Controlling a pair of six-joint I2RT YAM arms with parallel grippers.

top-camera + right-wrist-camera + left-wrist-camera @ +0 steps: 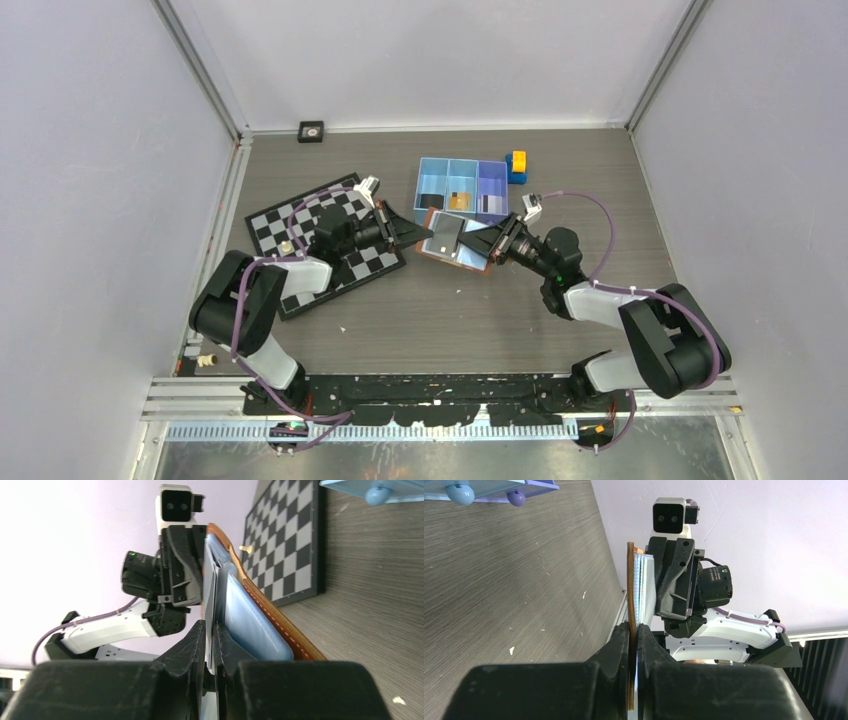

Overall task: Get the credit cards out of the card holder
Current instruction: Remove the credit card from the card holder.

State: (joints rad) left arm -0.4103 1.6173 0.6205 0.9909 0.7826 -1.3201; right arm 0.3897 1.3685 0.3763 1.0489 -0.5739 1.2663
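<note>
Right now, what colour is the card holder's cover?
The card holder is brown with pale stitching; clearest in right wrist view.

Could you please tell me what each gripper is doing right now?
Left gripper: closed on the card holder.
Right gripper: closed on a thin pale card.

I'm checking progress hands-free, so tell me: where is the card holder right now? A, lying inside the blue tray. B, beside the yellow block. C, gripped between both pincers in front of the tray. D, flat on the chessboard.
C: the card holder is clamped at one end by the left pincer and at the other by the right pincer, on the near side of the blue tray.
</note>
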